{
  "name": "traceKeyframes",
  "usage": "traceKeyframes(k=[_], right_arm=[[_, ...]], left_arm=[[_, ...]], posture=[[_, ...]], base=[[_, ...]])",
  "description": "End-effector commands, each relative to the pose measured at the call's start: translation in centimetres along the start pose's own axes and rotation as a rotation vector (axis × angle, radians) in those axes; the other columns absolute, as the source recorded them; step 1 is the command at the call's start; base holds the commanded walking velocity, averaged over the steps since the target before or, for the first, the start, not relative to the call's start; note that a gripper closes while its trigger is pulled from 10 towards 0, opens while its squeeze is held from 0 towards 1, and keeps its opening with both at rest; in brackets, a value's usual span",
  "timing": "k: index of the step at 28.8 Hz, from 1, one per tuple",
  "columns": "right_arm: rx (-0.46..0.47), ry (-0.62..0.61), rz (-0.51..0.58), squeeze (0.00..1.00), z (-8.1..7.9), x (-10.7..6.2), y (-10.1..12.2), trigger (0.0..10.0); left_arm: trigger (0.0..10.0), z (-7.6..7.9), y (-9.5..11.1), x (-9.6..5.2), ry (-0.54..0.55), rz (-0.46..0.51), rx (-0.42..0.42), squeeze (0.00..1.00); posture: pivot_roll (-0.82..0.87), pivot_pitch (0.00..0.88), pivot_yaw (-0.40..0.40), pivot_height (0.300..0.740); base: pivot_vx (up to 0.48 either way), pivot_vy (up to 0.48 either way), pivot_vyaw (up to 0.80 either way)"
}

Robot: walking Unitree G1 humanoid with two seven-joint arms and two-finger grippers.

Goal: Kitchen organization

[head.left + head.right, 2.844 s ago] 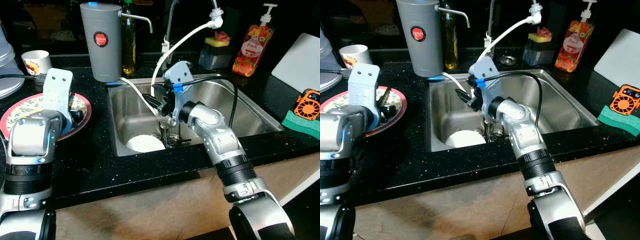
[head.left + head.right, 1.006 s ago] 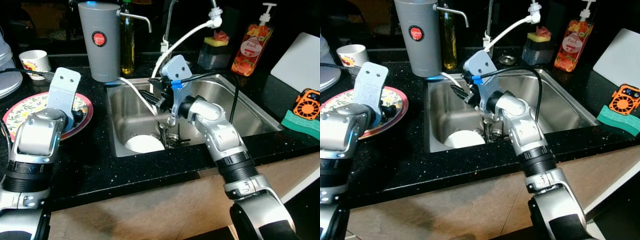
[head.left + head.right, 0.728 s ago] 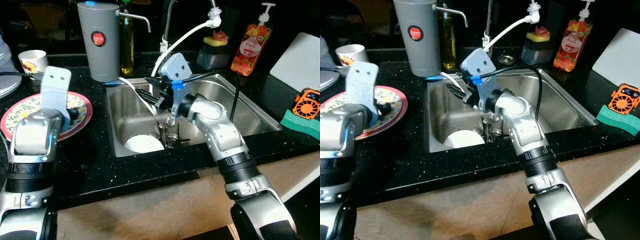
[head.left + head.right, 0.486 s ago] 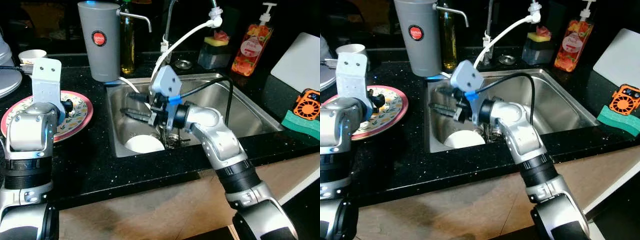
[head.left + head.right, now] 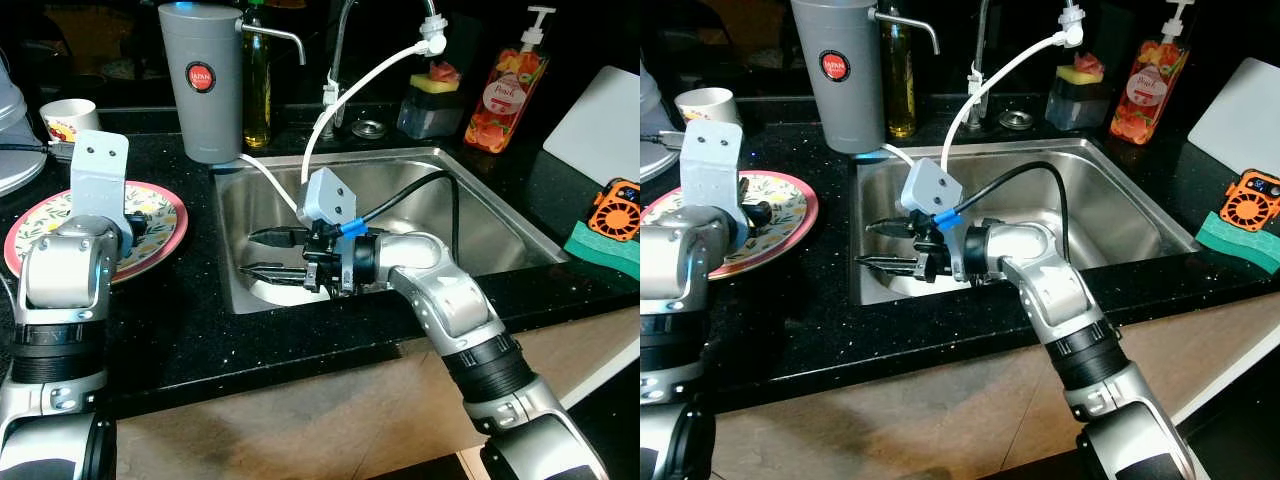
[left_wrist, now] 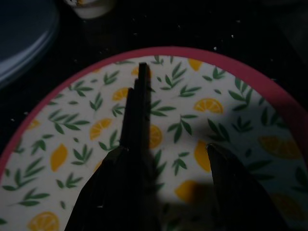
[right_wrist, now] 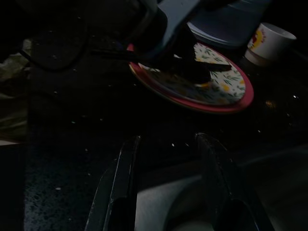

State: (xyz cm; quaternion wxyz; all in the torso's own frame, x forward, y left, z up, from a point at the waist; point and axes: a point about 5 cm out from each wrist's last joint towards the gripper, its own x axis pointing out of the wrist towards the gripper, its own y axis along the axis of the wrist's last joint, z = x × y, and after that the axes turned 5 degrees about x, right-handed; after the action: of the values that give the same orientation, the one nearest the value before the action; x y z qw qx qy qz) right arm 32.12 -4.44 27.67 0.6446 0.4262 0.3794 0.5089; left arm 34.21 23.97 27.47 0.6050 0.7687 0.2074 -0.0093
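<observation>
A red-rimmed plate [image 5: 165,228] with a lemon pattern lies on the black counter left of the steel sink [image 5: 480,205]. My left gripper [image 5: 135,222] hovers just over the plate, open and empty; the left wrist view has its fingers [image 6: 139,110] spread above the lemon pattern [image 6: 269,82]. My right gripper [image 5: 250,252] is above the sink's left half. It is open and empty, and it points at the left wall. A white dish [image 5: 257,291] lies under it, mostly hidden. The right wrist view looks past the open fingers [image 7: 120,192] to the plate [image 7: 219,94].
At the back of the counter stand a grey water filter [image 5: 208,80], a white cup [image 5: 72,118], an oil bottle [image 5: 258,90], a sponge holder [image 5: 432,100] and a soap bottle [image 5: 505,85]. A white hose [image 5: 360,85] hangs into the sink. To the right lie a white board [image 5: 600,110], an orange gadget [image 5: 617,208] and a green sponge [image 5: 600,245].
My right gripper has swung from near the faucet down to the sink's left side and now points left. The left gripper has stayed over the plate with small shifts.
</observation>
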Motion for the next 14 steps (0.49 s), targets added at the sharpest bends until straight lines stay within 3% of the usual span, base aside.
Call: traceKeyframes(k=[1, 6, 11, 12, 13, 14], right_arm=[[-0.019, 0.025, -0.011, 0.00, -0.42, 0.03, 0.01, 10.0], [-0.052, 0.036, -0.011, 0.00, -0.52, -0.04, 0.32, 10.0], [-0.064, 0.040, -0.012, 0.00, -0.57, -0.04, 0.42, 10.0], [-0.068, 0.040, -0.011, 0.00, -0.58, -0.03, 0.46, 10.0], [-0.068, 0.040, -0.011, 0.00, -0.58, -0.03, 0.46, 10.0], [-0.069, 0.040, -0.011, 0.00, -0.59, -0.03, 0.48, 10.0]], left_arm=[[10.0, 0.32, -1.02, 0.35, -0.020, -0.052, -0.031, 0.00], [10.0, 0.65, -1.74, 0.80, -0.058, -0.085, -0.102, 0.00], [9.7, 0.77, -1.93, 0.91, -0.077, -0.091, -0.107, 0.00], [5.5, 0.75, -1.92, 0.92, -0.079, -0.089, -0.106, 0.00], [5.5, 0.75, -1.92, 0.92, -0.079, -0.089, -0.106, 0.00], [4.6, 0.73, -1.90, 0.92, -0.078, -0.086, -0.104, 0.00]], posture=[[-0.03, 0.111, -0.063, 0.740], [-0.03, 0.110, -0.064, 0.740], [-0.03, 0.110, -0.064, 0.740], [-0.03, 0.110, -0.063, 0.740], [-0.03, 0.110, -0.063, 0.740], [-0.03, 0.110, -0.063, 0.740]], base=[[0.000, 0.000, 0.00], [0.000, 0.000, 0.00], [0.000, 0.000, 0.00], [0.000, 0.000, 0.00], [0.000, 0.000, 0.00], [0.000, 0.000, 0.00]])
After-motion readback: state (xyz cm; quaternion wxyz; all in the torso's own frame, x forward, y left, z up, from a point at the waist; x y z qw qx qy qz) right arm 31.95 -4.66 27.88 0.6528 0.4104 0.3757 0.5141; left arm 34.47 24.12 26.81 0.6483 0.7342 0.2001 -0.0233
